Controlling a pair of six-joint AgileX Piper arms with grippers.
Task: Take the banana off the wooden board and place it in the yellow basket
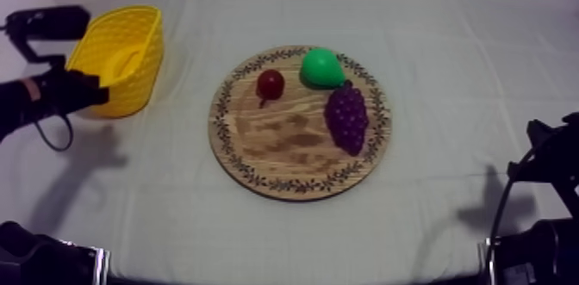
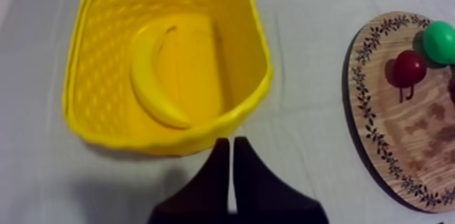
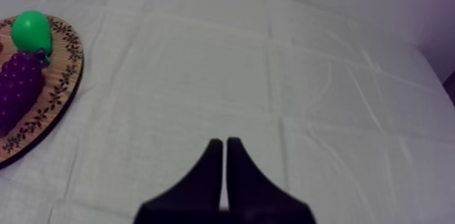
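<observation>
Left gripper (image 2: 230,145), closed and empty, is held just outside the basket (image 2: 261,71) rim. Banana (image 2: 150,78) is already laid inside the basket, its long axis pointing away from that gripper. Right gripper (image 3: 224,143), likewise closed and empty, is positioned well apart from the basket.
</observation>
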